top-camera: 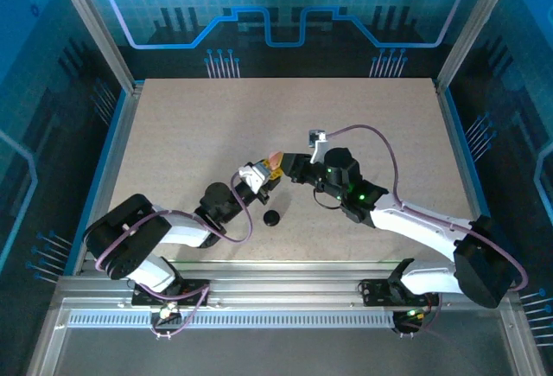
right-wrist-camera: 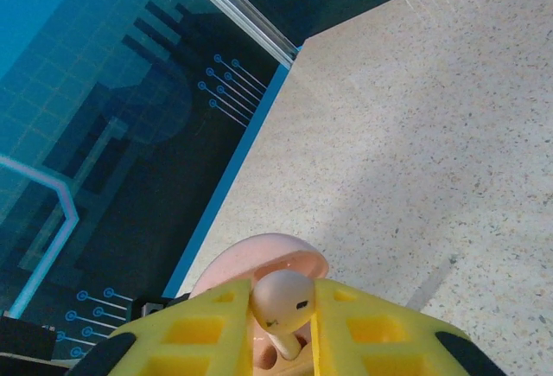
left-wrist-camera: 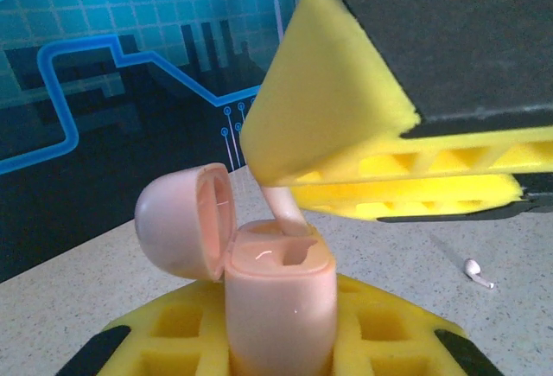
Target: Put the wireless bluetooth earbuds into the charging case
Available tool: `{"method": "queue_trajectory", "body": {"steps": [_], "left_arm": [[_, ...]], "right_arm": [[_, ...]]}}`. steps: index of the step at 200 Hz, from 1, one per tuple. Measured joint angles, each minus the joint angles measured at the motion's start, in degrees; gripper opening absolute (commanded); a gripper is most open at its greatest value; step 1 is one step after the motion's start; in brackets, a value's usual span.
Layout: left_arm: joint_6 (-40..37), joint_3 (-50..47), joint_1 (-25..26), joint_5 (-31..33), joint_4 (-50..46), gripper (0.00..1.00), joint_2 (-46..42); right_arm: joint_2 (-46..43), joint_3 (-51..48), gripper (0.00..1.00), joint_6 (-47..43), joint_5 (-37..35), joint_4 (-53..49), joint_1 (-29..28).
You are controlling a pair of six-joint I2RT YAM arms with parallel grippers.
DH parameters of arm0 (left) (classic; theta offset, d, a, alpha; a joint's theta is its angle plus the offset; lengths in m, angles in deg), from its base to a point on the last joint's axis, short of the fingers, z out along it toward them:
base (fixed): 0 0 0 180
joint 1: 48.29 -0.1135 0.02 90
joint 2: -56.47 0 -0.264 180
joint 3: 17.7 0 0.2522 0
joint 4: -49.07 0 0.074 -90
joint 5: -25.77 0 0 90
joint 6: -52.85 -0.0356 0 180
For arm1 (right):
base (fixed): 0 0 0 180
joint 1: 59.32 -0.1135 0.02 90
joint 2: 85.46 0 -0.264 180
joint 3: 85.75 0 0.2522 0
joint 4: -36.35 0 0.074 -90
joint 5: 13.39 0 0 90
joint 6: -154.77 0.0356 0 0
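Note:
My left gripper [left-wrist-camera: 278,331] is shut on the pale pink charging case [left-wrist-camera: 278,294] and holds it upright, its domed lid [left-wrist-camera: 177,220] hinged open to the left. Directly above the case, my right gripper [right-wrist-camera: 283,317] is shut on a pinkish-white earbud [right-wrist-camera: 282,300]. The earbud's stem [left-wrist-camera: 285,212] points down into a slot in the case's top. A second whitish earbud [left-wrist-camera: 473,270] lies loose on the table to the right. From above, both grippers [top-camera: 263,174] [top-camera: 287,167] meet at the case [top-camera: 275,161] near the table's middle.
A small black round disc [top-camera: 272,218] lies on the speckled table [top-camera: 363,125] just in front of the grippers. Metal frame rails [top-camera: 112,143] and blue patterned walls border the table on all sides.

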Motion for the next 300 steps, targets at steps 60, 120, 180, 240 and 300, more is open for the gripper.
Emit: {"method": "queue_trajectory", "body": {"steps": [60, 120, 180, 240, 300], "left_arm": [[1.6, 0.0, 0.0, 0.9, 0.4, 0.15, -0.4], [2.6, 0.5, 0.0, 1.4, 0.4, 0.15, -0.7], [2.5, 0.7, 0.0, 1.4, 0.8, 0.15, -0.7], [2.4, 0.7, 0.0, 1.4, 0.8, 0.15, -0.7], [2.1, 0.7, 0.0, 1.3, 0.8, 0.15, -0.7]], "right_arm": [[-0.6, -0.8, 0.22, 0.0, -0.9, 1.5, -0.6], [-0.7, -0.9, 0.22, 0.0, -1.1, 2.4, -0.8], [-2.4, -1.4, 0.23, -0.5, -1.5, 2.1, -1.1], [-5.7, -1.5, 0.23, -1.4, -1.5, 1.7, -1.5], [-4.5, -1.5, 0.23, -1.3, -1.2, 1.7, -1.8]]}}
